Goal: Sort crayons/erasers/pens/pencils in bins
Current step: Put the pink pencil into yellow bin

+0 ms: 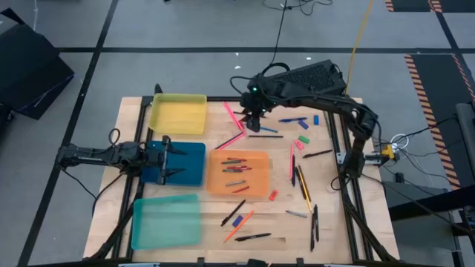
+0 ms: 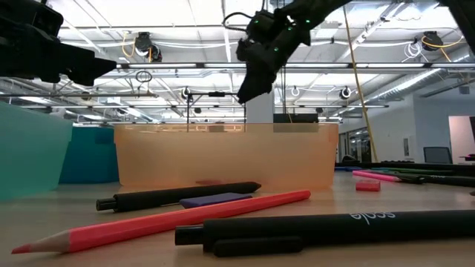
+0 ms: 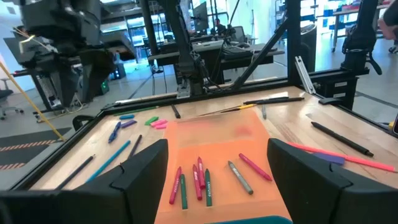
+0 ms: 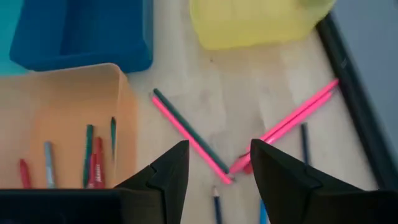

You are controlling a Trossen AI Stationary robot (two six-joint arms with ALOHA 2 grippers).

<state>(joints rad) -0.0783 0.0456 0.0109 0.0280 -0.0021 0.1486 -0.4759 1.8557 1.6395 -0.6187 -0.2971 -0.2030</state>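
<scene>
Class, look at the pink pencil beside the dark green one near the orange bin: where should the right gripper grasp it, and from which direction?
Grip the pink pencil mid-shaft, from straight above. It lies flat with a dark green pencil alongside, so the open right gripper may pinch both.

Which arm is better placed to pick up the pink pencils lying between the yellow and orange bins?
The right. Its gripper hovers open directly above the pink pencils, which show just beyond its fingers in the right wrist view. The left gripper sits over the dark blue bin, farther away.
</scene>
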